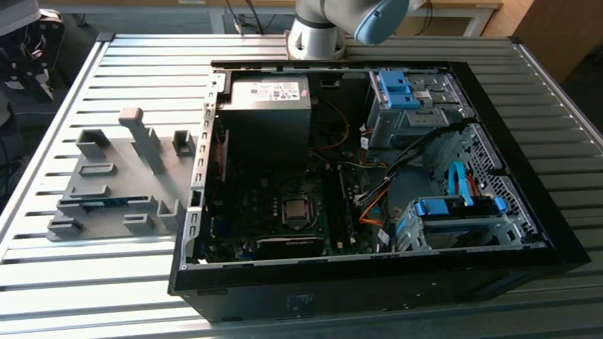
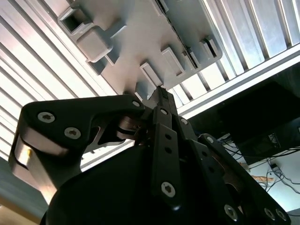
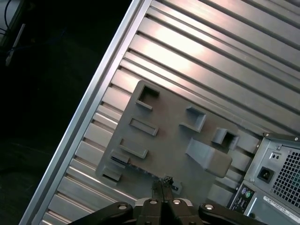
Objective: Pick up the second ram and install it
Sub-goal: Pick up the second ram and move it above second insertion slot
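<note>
Pincer [image 3: 164, 182] clenched, hovering over grey holder [image 3: 168, 136] on table [image 1: 123, 63]. Exterior view: second ram [image 1: 97, 205] lies in grey holder, 9 o'clock of PC case [image 1: 377, 279].

The hand [image 3: 164, 182] hangs in clear air above the holder plate [image 1: 132, 191]. Upright blocks [image 1: 141, 138] crowd its slots; the PC case wall [image 1: 199, 176] stands just beside, perhaps touching. The slatted surface [image 1: 141, 78] elsewhere lies open.

Open PC case [image 1: 377, 282] fills centre and right, arm base [image 1: 315, 39] at top centre. Over at left, the grey holder plate [image 1: 121, 189] on the slatted table [image 1: 94, 282] carries the second ram [image 1: 99, 205], standing on edge.
</note>
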`<state>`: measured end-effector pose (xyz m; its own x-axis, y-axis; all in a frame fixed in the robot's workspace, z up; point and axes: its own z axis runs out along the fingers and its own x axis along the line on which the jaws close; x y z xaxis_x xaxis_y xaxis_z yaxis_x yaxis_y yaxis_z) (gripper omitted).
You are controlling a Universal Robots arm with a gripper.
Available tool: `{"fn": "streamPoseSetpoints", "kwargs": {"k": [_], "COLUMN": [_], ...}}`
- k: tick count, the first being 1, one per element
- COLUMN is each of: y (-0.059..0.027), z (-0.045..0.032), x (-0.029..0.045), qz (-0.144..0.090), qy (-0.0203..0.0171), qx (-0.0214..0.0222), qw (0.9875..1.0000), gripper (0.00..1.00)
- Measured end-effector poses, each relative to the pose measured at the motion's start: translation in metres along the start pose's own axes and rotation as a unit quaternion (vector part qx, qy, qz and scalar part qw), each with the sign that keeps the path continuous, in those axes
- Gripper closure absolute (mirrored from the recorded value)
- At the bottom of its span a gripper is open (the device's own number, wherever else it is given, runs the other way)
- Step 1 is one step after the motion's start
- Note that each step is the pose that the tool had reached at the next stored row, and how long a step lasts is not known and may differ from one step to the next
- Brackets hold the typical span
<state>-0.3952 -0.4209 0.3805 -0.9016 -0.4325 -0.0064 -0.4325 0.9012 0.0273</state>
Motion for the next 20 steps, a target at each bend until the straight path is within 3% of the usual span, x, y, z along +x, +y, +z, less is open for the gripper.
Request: {"fn": "streamPoseSetpoints", "kwargs": {"k": [14, 20], "y": [-0.0001, -0.0002], "z": [-0.0001, 0.0000], "x": [0.0000, 0.0001], "qz": [-0.028, -0.061], "qy": [0.0008, 0.0016], "qx": [-0.0002, -0.0004], "qw": [0.9996, 0.9982], "gripper": [0.89, 0.89]}}
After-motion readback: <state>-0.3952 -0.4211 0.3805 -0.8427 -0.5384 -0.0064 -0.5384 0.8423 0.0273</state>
